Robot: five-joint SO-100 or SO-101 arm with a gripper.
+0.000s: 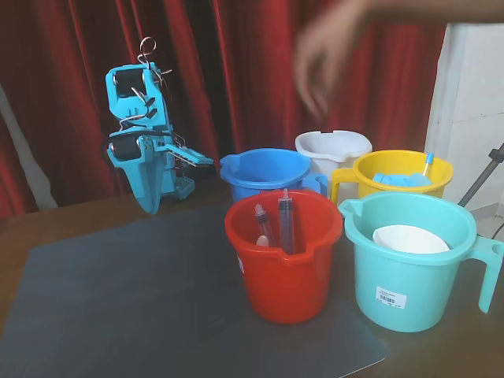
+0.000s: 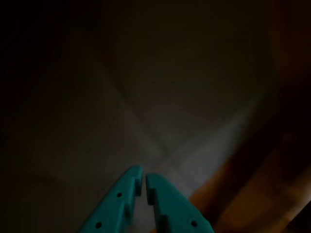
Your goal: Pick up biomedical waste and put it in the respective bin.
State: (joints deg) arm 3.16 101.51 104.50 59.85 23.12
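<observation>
My teal-blue arm is folded at the back left of the table, with my gripper point(image 1: 154, 205) pointing down at the mat's far edge. In the wrist view my gripper point(image 2: 143, 174) has its two teal fingers together with nothing between them; the rest of that view is dark. Two syringes point(image 1: 285, 223) stand in the red bin point(image 1: 285, 272). The teal bin point(image 1: 409, 272) holds a white round item point(image 1: 409, 238). The yellow bin point(image 1: 403, 169) holds blue gloves point(image 1: 402, 179). A blue bin point(image 1: 264, 169) and a white bin point(image 1: 333, 147) stand behind. No loose waste shows on the mat.
A grey mat point(image 1: 142, 299) covers the brown table in front of the arm. A blurred human hand point(image 1: 327, 59) reaches in from the top right, above the bins. Red curtains hang behind. A tripod leg point(image 1: 484, 177) stands at the right edge.
</observation>
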